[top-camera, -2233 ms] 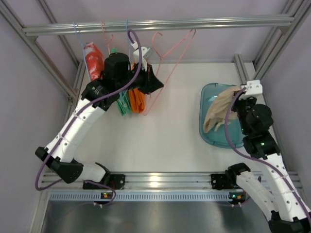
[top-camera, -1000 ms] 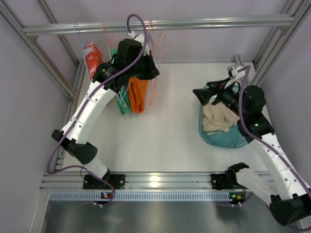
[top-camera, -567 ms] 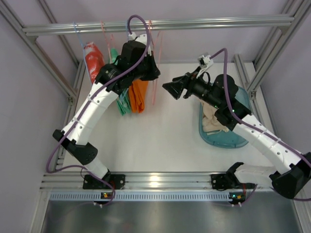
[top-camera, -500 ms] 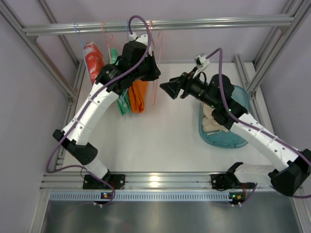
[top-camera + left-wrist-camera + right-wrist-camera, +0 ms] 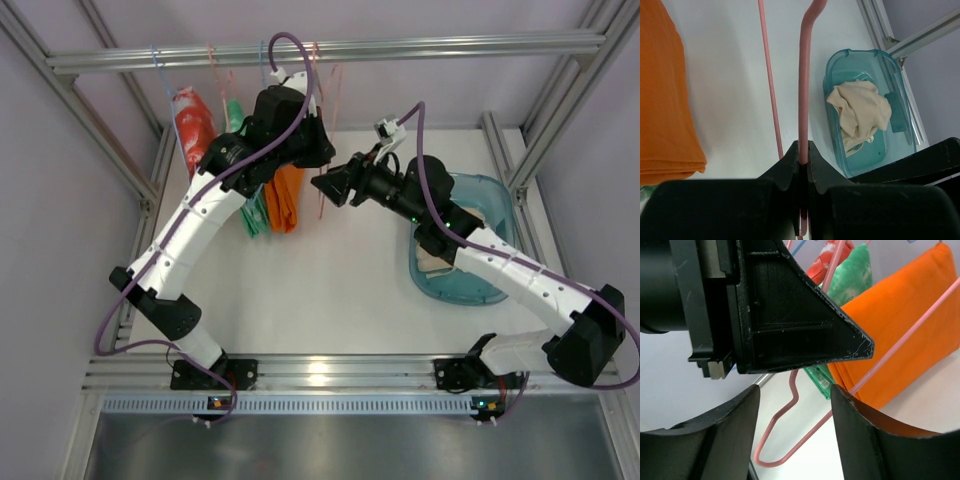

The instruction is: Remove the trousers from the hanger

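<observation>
The orange trousers (image 5: 285,195) hang folded on the rail's hangers, just left of a pink hanger (image 5: 321,200). My left gripper (image 5: 318,150) is shut on that hanger's pink wire (image 5: 802,75), with the orange trousers (image 5: 665,100) to its left. My right gripper (image 5: 322,185) is open just right of the hanger. Between its fingers I see the hanger's loop (image 5: 773,420) and, further back, the orange trousers (image 5: 900,325). The beige trousers (image 5: 860,112) lie crumpled in the teal bin (image 5: 829,75).
A red garment (image 5: 188,120) and a green one (image 5: 250,215) hang left of the orange trousers. The metal rail (image 5: 400,47) crosses the back. The teal bin (image 5: 495,195) stands at the right, partly under my right arm.
My right arm has swung left from the bin to the hanger, its jaws narrowing, and the beige trousers stay in the bin. The left gripper keeps its hold on the hanger.
</observation>
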